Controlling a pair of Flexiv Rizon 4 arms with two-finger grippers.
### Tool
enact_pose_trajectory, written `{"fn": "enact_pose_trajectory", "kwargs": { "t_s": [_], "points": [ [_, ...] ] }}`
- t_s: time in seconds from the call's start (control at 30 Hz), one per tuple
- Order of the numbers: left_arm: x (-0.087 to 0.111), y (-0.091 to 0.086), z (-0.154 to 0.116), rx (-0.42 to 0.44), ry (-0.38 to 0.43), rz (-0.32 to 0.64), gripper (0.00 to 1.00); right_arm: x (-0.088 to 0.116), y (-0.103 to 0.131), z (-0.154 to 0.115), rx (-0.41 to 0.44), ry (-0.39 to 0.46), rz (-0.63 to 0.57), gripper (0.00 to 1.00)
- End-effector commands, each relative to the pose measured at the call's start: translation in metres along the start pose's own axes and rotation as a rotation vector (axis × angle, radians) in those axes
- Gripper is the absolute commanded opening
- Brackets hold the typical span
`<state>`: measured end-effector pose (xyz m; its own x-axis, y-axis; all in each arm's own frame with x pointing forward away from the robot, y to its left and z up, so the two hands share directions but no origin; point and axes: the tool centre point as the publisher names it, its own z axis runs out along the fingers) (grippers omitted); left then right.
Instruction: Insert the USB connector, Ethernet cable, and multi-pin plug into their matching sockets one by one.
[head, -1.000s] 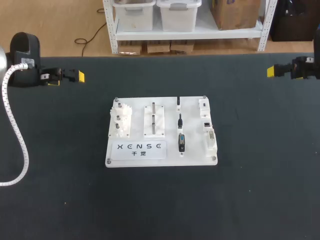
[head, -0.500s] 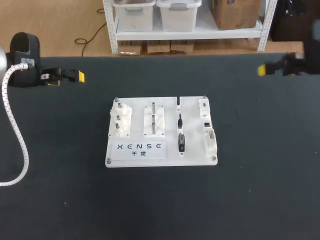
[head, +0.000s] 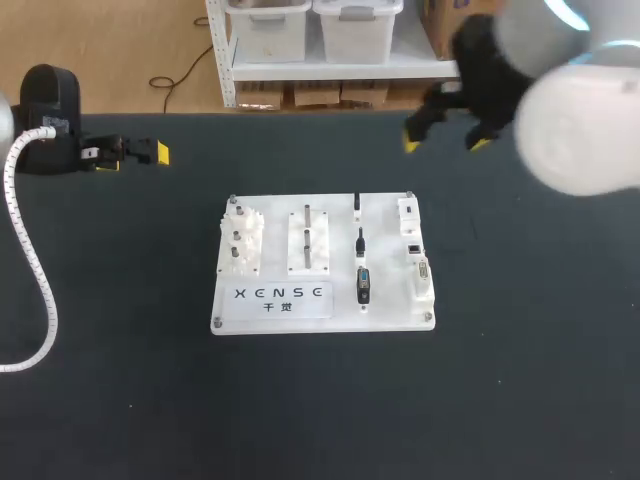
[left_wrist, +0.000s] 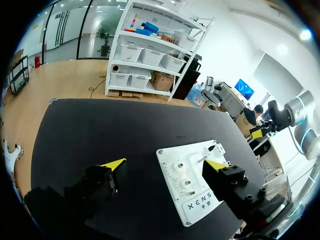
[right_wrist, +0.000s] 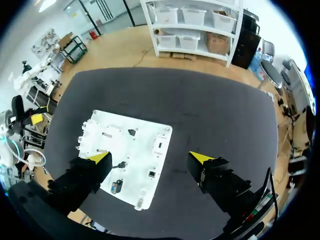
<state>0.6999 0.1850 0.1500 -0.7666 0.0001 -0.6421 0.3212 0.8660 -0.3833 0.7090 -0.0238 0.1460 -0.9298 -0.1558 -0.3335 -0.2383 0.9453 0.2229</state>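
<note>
Right claw (right_wrist: 150, 158) hangs high above the far part of the black surface (head: 520, 380), beyond the far right corner of the white board (head: 275, 252). Its fingers are spread wide and nothing is between them. Left claw (left_wrist: 165, 164) is released and empty too, at the far left of the surface, well apart from the board.

All task things are on the board. Three dark plugs lie in one column right of the middle. The biggest, nearest to the robot, seems to be the multi-pin plug (head: 363, 285). The two smaller plugs (head: 359, 240) beyond it are too small to tell which is USB and which is Ethernet. The sockets (head: 413, 247) stand in a column along the right edge, just beside the plugs.

I judge that the plugs are light and stiff, with smooth shells that may slip or turn between the fingers. The pins and contacts are probably delicate if they are pushed in crooked. It seems best to take each one by the two flat sides of the shell, toward the back, so that the mating end stays free.
</note>
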Motion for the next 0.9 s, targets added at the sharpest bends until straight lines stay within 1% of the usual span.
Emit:
{"fn": "enact_pose_trajectory", "kwargs": {
  "t_s": [0.03, 0.07, 0.13, 0.2, 0.27, 0.3, 0.33, 0.37, 0.4, 0.9],
  "points": [
    [0.000, 0.000, 0.000, 0.000, 0.000, 0.000, 1.00, 0.001, 0.029, 0.026, 0.260, 0.084, 0.017, 1.00],
    [0.000, 0.000, 0.000, 0.000, 0.000, 0.000, 1.00, 0.002, 0.032, 0.031, 0.261, 0.084, 0.028, 1.00],
    [0.000, 0.000, 0.000, 0.000, 0.000, 0.000, 1.00, 0.004, 0.036, 0.040, 0.302, 0.089, 0.043, 1.00],
    [0.000, 0.000, 0.000, 0.000, 0.000, 0.000, 1.00, 0.003, 0.038, 0.049, 0.309, 0.090, 0.061, 1.00],
    [0.000, 0.000, 0.000, 0.000, 0.000, 0.000, 1.00, 0.002, 0.039, 0.058, 0.343, 0.092, 0.080, 1.00],
    [0.000, 0.000, 0.000, 0.000, 0.000, 0.000, 1.00, 0.000, 0.041, 0.062, 0.338, 0.088, 0.086, 1.00],
    [0.000, 0.000, 0.000, 0.000, 0.000, 0.000, 1.00, -0.001, 0.041, 0.064, 0.343, 0.055, 0.100, 1.00],
    [0.000, 0.000, 0.000, 0.000, 0.000, 0.000, 1.00, -0.003, 0.042, 0.067, 0.375, 0.058, 0.071, 1.00],
    [0.000, 0.000, 0.000, 0.000, 0.000, 0.000, 1.00, -0.003, 0.041, 0.069, 0.323, 0.045, 0.125, 1.00],
    [0.000, 0.000, 0.000, 0.000, 0.000, 0.000, 1.00, -0.003, 0.041, 0.069, 0.323, 0.045, 0.125, 1.00]
  ]
}}
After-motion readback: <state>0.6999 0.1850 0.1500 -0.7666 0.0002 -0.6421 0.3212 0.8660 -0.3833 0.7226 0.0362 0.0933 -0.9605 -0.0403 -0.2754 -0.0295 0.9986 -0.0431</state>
